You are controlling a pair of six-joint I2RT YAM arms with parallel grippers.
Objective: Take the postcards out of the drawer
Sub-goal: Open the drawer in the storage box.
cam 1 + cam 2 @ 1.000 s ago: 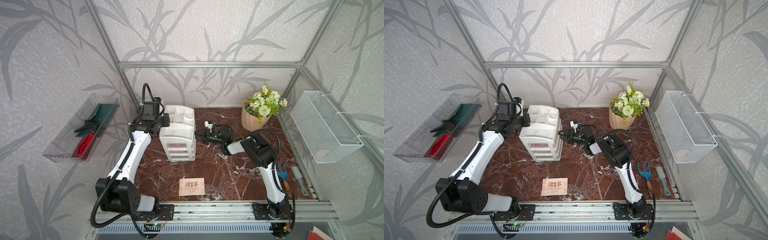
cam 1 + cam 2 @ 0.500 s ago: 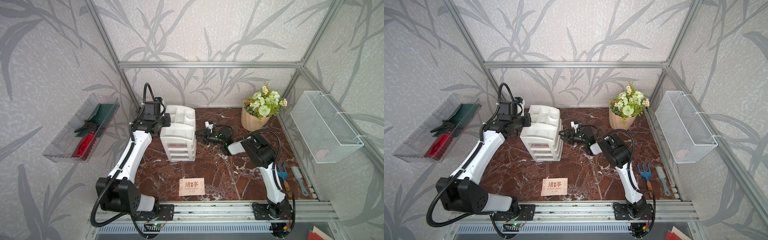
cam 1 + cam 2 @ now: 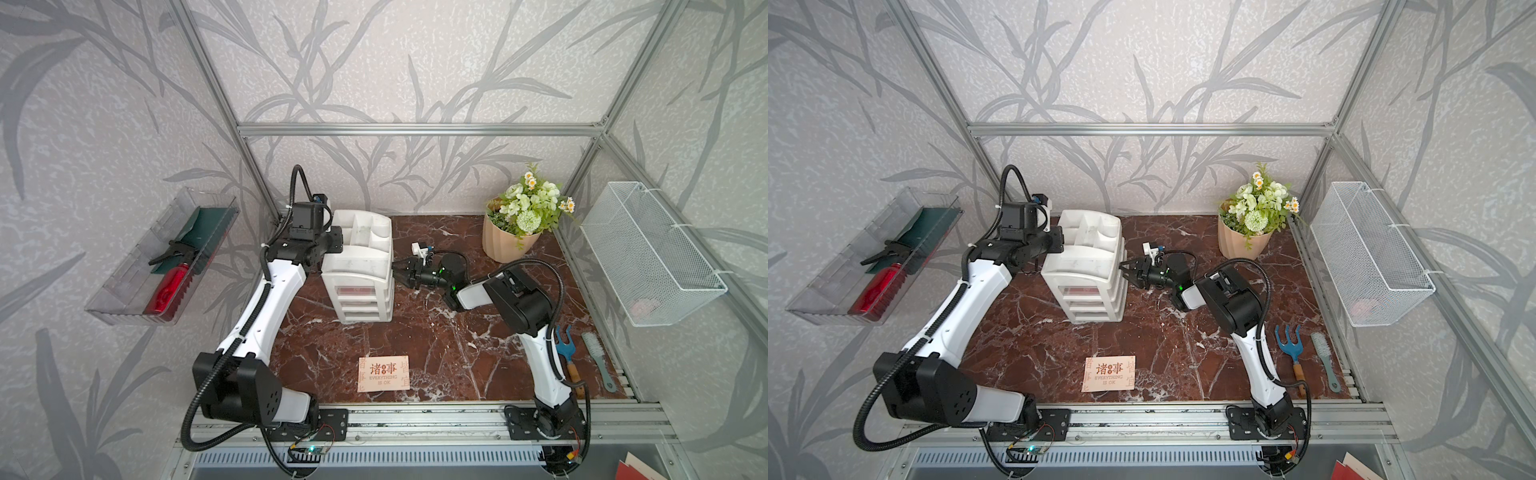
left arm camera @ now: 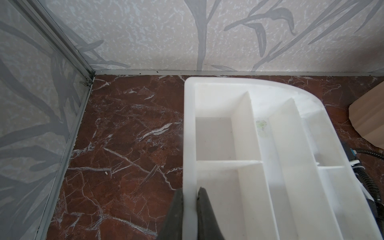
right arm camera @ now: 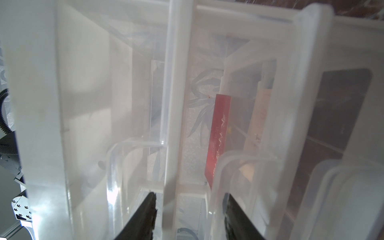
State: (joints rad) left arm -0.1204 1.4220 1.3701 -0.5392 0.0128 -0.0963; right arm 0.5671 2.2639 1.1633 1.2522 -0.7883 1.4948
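Observation:
A white drawer unit (image 3: 359, 270) (image 3: 1086, 266) stands at the middle back of the table. My left gripper (image 4: 190, 192) (image 3: 336, 243) is shut on the left rim of its open top tray (image 4: 249, 128). My right gripper (image 5: 191, 199) (image 3: 397, 272) (image 3: 1124, 270) is open at the unit's front right. Its jaws sit on either side of a white frame rail between two clear drawer handles and hold nothing. A red postcard (image 5: 218, 135) (image 3: 358, 291) shows through the clear front of the drawer (image 5: 286, 124). Another pale peach postcard (image 3: 383, 373) (image 3: 1109, 373) lies flat near the table's front edge.
A flower pot (image 3: 509, 241) stands at the back right. A blue garden fork (image 3: 565, 349) and a brush (image 3: 598, 357) lie by the right edge. A wire basket (image 3: 652, 253) hangs on the right wall, and a clear tray (image 3: 162, 266) with a red bottle on the left wall.

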